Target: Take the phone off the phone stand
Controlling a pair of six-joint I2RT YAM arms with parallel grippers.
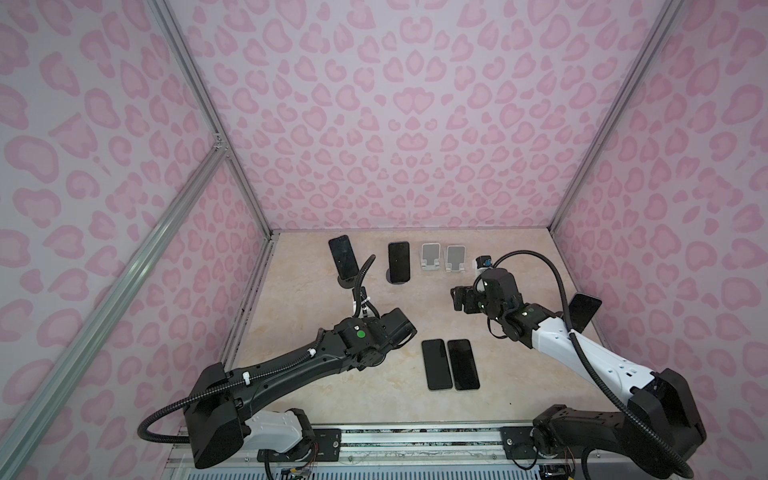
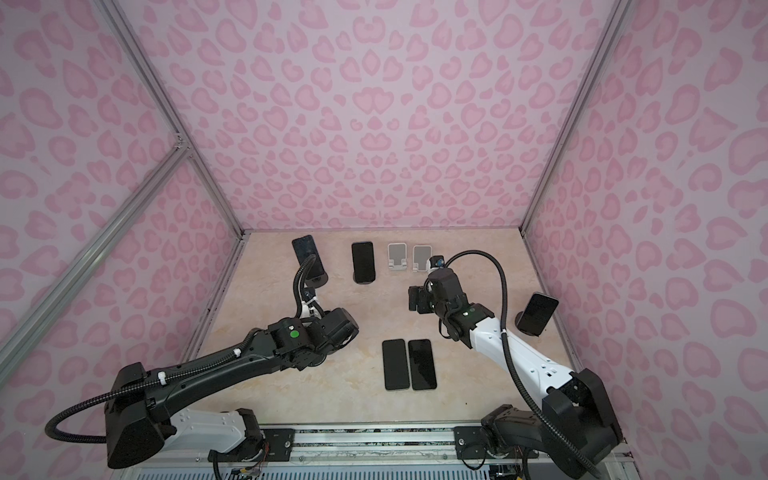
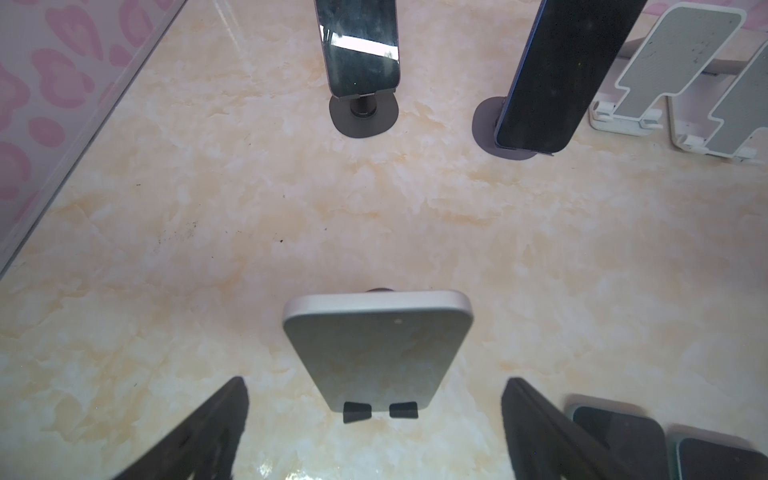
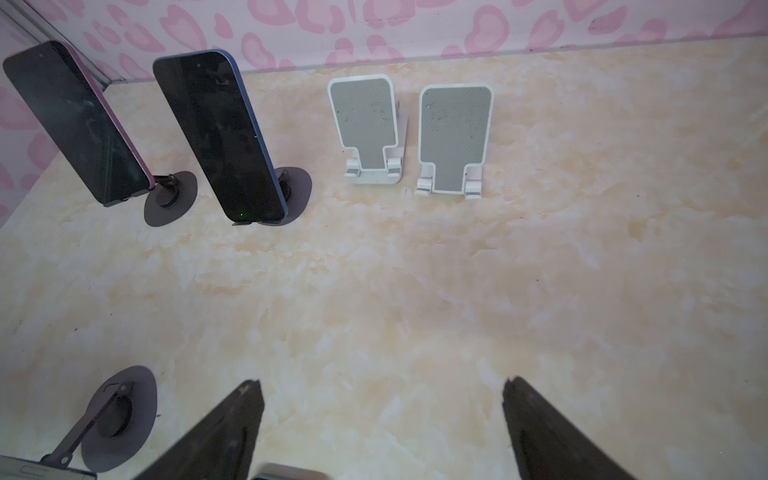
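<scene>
Both the left gripper (image 3: 374,380) and the right gripper (image 4: 382,381) stand wide and empty. Between the left fingers (image 3: 208,428), low in the middle of the left wrist view, the phone (image 3: 376,353) leans on its stand (image 3: 357,412). A crooked closing may push the phone sideways, tipping the stand, or let it slip.

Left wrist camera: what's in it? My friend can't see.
A pale phone leans on its stand, just ahead of the open left gripper. Farther off, two dark phones sit on round stands beside two empty white stands.
</scene>
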